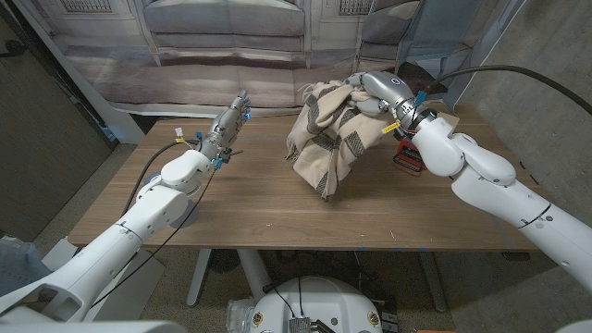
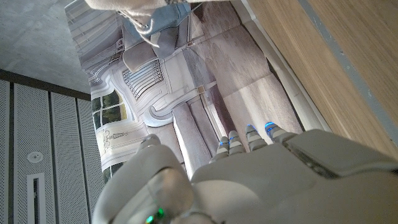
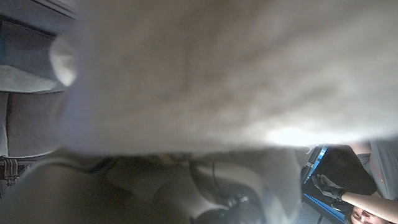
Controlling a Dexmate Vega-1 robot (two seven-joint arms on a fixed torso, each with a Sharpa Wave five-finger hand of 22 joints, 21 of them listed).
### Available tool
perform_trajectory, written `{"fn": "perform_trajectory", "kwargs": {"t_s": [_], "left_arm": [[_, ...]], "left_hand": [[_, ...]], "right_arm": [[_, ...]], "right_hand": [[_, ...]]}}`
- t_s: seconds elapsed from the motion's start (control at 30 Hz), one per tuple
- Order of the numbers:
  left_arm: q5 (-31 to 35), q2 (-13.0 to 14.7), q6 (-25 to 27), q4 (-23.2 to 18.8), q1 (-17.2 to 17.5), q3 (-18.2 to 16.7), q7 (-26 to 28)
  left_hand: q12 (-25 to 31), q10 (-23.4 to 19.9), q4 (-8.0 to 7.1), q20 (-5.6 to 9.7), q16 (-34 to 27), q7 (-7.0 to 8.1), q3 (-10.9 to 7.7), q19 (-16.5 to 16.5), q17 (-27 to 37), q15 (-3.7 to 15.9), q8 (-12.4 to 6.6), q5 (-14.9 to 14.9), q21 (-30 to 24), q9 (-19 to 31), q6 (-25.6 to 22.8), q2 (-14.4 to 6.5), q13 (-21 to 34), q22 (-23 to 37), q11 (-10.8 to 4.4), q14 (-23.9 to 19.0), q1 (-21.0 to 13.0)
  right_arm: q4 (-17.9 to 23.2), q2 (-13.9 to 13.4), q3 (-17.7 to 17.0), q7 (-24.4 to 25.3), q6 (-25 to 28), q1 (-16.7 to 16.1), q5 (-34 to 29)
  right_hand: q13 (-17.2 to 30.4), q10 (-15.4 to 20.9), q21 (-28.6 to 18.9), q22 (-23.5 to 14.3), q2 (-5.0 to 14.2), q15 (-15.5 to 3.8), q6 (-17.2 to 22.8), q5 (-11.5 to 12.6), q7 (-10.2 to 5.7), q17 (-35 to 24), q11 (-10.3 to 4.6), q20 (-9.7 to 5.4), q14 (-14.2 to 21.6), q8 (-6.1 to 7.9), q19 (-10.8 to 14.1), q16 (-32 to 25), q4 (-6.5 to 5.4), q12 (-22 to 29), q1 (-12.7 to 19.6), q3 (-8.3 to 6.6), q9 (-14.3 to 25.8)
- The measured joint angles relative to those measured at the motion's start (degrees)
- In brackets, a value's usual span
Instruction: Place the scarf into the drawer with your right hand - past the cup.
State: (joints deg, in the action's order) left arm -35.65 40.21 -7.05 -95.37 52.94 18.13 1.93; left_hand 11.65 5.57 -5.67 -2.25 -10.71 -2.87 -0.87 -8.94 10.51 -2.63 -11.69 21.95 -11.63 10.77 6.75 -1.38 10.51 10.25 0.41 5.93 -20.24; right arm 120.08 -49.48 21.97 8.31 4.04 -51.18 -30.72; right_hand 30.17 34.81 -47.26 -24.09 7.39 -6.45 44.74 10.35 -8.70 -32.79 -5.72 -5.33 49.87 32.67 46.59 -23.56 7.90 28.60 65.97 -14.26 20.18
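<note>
A beige scarf point(image 1: 328, 134) with dark stripes hangs bunched above the table's far middle, its lowest fold near the wood. My right hand point(image 1: 381, 92) grips its top from the right. Blurred beige scarf cloth point(image 3: 217, 68) lies close before the right wrist camera. My left hand point(image 1: 227, 125) is held over the table's far left with fingers stretched out together and nothing in them; its palm side is seen in the left wrist view, and a corner of the scarf point(image 2: 140, 12) hangs beyond it. I can make out no drawer and no cup.
A red and black object point(image 1: 407, 155) lies on the table under my right forearm. A printed backdrop picturing a pale sofa point(image 1: 222, 46) hangs behind the wooden table point(image 1: 250, 213). A person's gloved hand point(image 3: 326, 185) shows in the right wrist view.
</note>
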Motion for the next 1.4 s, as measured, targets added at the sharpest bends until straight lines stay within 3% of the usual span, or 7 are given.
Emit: {"fn": "perform_trajectory", "kwargs": {"t_s": [1.4], "left_arm": [[0.61, -0.22, 2.0, -1.44, -0.2, 0.75, 1.32]], "left_hand": [[0.0, 0.0, 0.0, 0.0, 0.0, 0.0, 0.47, 0.0, 0.0, 0.0, 0.0, 0.0, 0.0, 0.0, 0.0, -0.22, 0.0, 0.0, 0.0, 0.0, -0.22]], "right_arm": [[-4.78, -1.19, -1.42, 1.57, 5.21, 4.15, 4.36]], "right_hand": [[1.32, 0.61, -1.99, 0.07, -0.2, 0.03, 0.52, -0.27, -0.1, -0.97, -0.61, 0.41, -0.03, 0.42, -1.64, 0.39, -0.08, -0.65, 0.95, -0.37, 0.15]]}}
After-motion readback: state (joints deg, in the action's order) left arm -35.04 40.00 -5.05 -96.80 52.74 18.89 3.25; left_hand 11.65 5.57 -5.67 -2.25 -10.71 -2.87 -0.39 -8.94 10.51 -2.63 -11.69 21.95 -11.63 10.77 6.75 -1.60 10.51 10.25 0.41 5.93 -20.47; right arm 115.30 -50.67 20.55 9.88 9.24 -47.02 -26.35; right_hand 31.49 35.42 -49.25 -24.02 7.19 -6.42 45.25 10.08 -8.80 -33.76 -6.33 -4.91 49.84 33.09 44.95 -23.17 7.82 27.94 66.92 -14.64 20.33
